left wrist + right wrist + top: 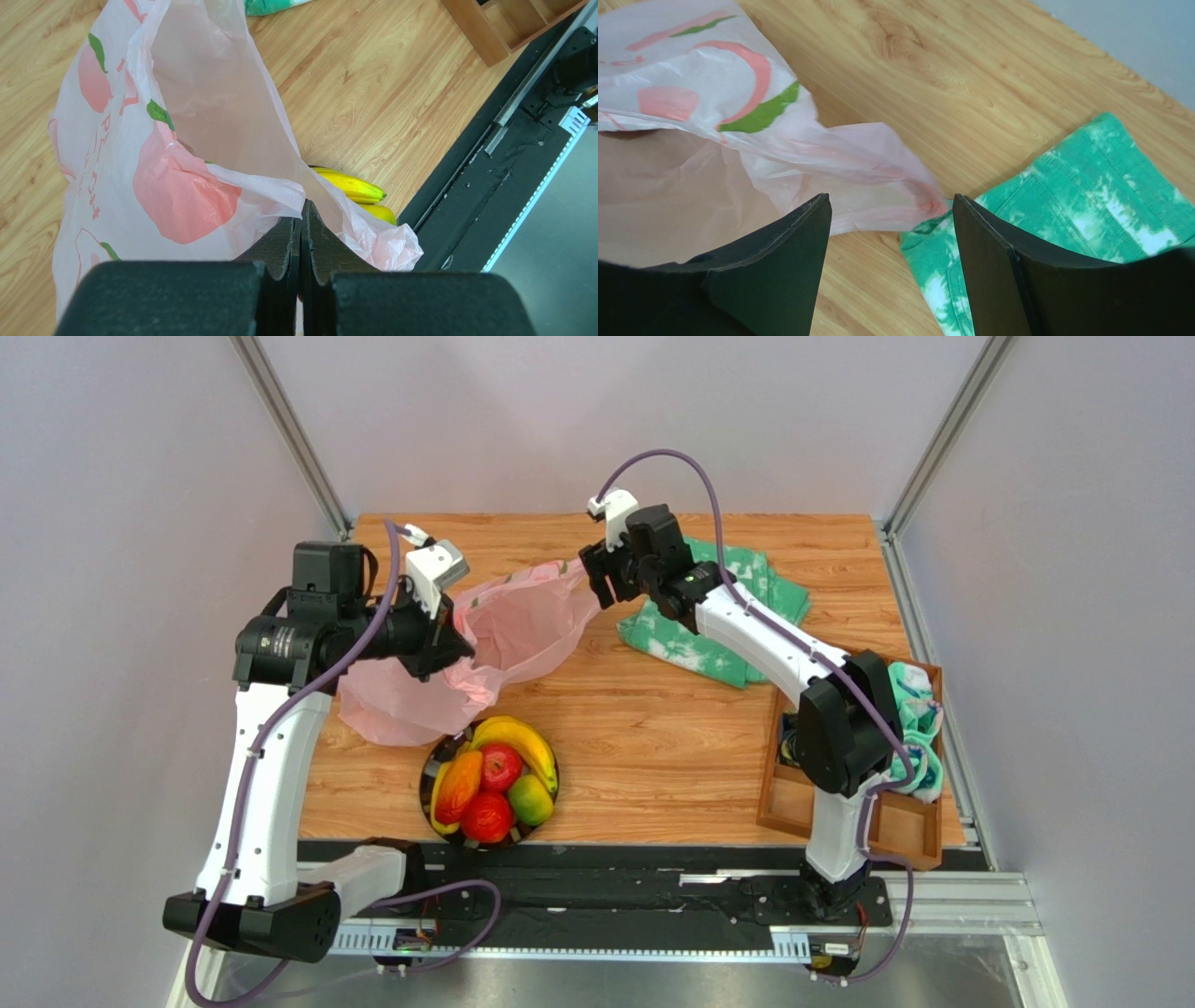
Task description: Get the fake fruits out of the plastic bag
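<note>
**Operator:** Where are the fruits?

**Manual:** You find the fake fruits heaped in a black bowl at the near edge of the wooden table. The heap holds bananas, red apples, an orange piece and a green-red mango. The plastic bag lies just behind the bowl, its lower folds at the bowl's far rim.

**Operator:** What are the grippers doing?

**Manual:** The left gripper has its jaws pressed together on the bag's film and lifts that edge. In its wrist view you see the bananas just beyond the pinched fold. The right gripper has its jaws standing apart. The twisted end of the bag lies below the gap, and neither finger touches it.

**Operator:** What else is on the table?

**Manual:** A green-and-white cloth lies beside that bag end, partly under the right arm. At the right edge you see a wooden tray holding teal and white items. You cannot tell what these are.
</note>
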Controlling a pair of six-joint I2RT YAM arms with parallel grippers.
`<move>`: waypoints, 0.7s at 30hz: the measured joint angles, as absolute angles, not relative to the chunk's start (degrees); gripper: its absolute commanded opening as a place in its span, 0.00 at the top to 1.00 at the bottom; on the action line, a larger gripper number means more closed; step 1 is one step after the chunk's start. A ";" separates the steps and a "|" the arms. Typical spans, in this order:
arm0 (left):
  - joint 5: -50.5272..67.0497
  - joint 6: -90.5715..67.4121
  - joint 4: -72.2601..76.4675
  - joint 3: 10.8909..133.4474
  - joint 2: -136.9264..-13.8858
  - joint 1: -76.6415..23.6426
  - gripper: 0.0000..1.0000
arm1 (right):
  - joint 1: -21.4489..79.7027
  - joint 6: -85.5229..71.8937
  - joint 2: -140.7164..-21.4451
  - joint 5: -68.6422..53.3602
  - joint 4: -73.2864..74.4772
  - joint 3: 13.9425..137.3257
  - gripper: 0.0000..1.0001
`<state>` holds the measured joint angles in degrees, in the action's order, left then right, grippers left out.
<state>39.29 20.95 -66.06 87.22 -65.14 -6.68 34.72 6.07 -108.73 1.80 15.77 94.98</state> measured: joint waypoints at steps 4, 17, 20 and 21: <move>38.02 20.95 -65.98 85.32 -64.60 -6.68 1.00 | 31.94 5.43 -108.68 -5.21 18.57 95.11 0.33; 37.01 20.86 -65.76 84.25 -64.03 -6.68 1.00 | 29.10 9.96 -101.30 -26.06 32.21 98.15 0.27; 37.01 20.88 -65.45 84.25 -63.37 -6.68 1.00 | 29.26 11.29 -102.98 -27.16 33.52 99.31 0.27; 37.04 20.91 -65.41 84.25 -63.09 -6.68 1.00 | 29.39 11.90 -103.88 -27.14 33.69 99.39 0.27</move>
<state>37.04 20.91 -65.41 84.25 -63.09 -6.68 29.39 11.90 -103.88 -27.14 33.69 99.39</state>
